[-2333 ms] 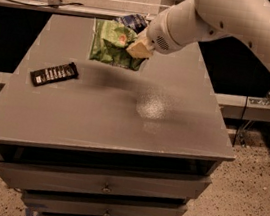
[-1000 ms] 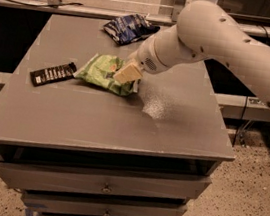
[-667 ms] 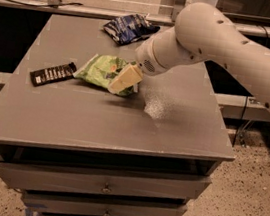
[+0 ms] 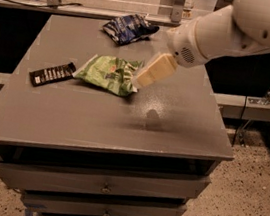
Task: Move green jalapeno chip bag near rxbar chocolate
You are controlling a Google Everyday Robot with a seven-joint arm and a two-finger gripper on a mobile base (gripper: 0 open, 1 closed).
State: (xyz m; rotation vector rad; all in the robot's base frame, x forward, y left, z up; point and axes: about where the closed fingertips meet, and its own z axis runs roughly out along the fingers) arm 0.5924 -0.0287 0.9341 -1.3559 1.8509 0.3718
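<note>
Green bag (image 4: 107,74), pincer (image 4: 141,81) now alongside

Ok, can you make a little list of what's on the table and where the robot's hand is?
green jalapeno chip bag: lying flat, in the middle
rxbar chocolate: just left of the green bag
dark blue snack bag: at the far edge
hand: at the green bag's right end
table: grey, with drawers below

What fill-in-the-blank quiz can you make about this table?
The chip bag beside the black bar is coloured ____. In the picture, the black bar lies on the chip bag's ____ side. The gripper is at the chip bag's ____ edge.
Missing words: green, left, right.
</note>
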